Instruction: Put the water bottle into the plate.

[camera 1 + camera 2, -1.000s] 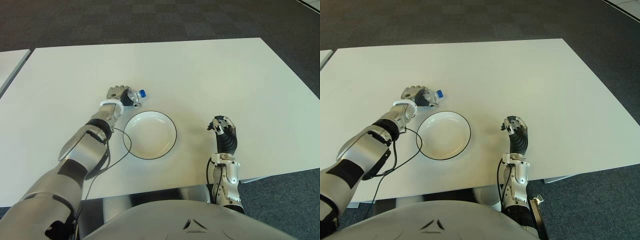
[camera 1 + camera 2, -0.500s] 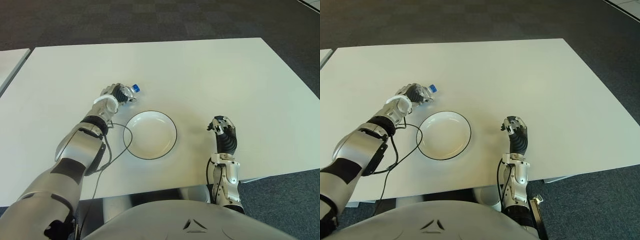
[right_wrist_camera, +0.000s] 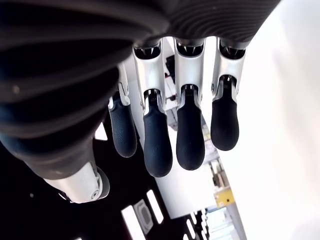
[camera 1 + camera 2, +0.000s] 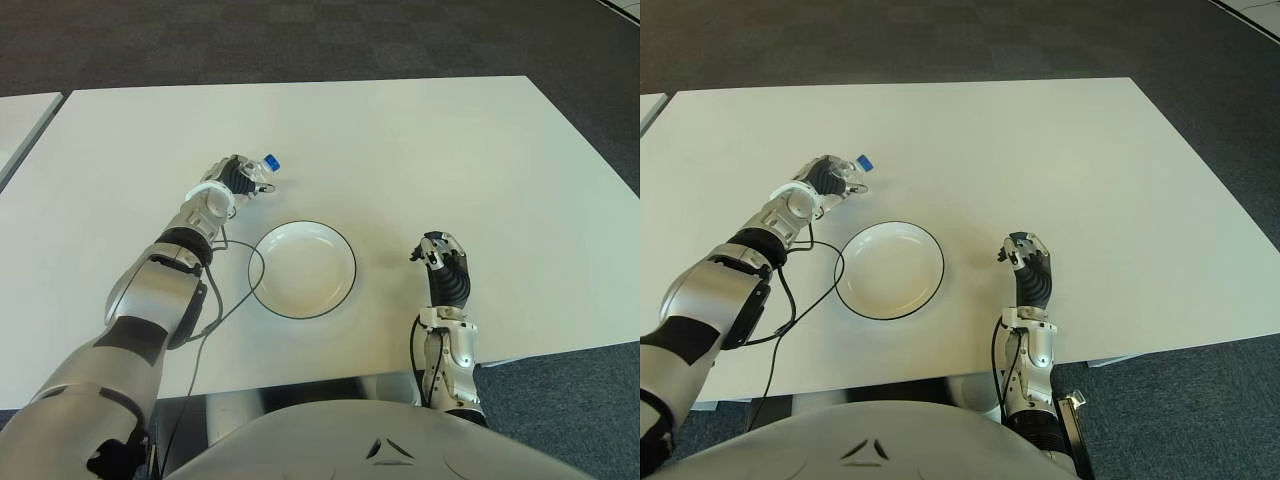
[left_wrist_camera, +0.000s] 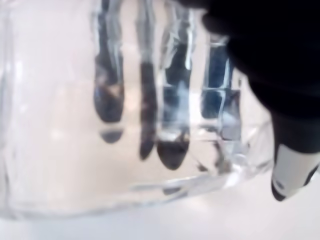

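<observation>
My left hand (image 4: pixel 236 176) is shut on a clear water bottle (image 4: pixel 258 172) with a blue cap, held above the white table behind and to the left of the plate. Up close in the left wrist view, the transparent bottle (image 5: pixel 125 125) fills the picture, and my dark fingers (image 5: pixel 145 100) show through it, wrapped around. The white plate (image 4: pixel 302 269) with a thin dark rim lies empty near the table's front. My right hand (image 4: pixel 446 268) shows to the right of the plate near the front edge, fingers relaxed and holding nothing.
The white table (image 4: pixel 420 150) stretches wide behind and to the right of the plate. A black cable (image 4: pixel 232 295) hangs in a loop from my left arm, above the plate's left side. Dark carpet lies beyond the table's edges.
My left hand has carried the bottle up and back, away from the plate's rim toward the far left. The right hand has stayed put.
</observation>
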